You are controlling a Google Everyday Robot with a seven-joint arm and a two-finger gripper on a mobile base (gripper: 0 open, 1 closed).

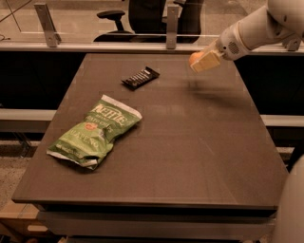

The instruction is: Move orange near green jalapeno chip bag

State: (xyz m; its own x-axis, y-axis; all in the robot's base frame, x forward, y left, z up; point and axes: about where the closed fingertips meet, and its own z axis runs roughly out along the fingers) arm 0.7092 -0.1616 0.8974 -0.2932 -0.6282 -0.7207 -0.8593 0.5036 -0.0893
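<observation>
one white arm [259, 28] enters from the upper right corner and ends in the hand [203, 61], which hangs above the far right part of the table [190, 156], clear of the surface. the hand's fingers [209, 60] are pinched on the orange [193, 58]. only the left part of the fruit shows past the pale finger pads; the rest is hidden behind them. a faint shadow [199, 86] lies on the table just below and in front of the hand, so the orange is off the surface. the green chip bag [95, 132] lies flat on the near left part of the table, crinkled, white lettering facing up, its long axis running diagonally from near left to far right. the orange is well apart from the chip bag, across the table toward the far right edge. a small black snack bar [140, 77] lies on the far middle part of the table, between the chip bag and the hand, touching neither. behind the table, a rail with metal posts [172, 26] runs across, and an office chair [142, 14] stands beyond it. part of the robot's white body [290, 209] fills the lower right corner.
</observation>
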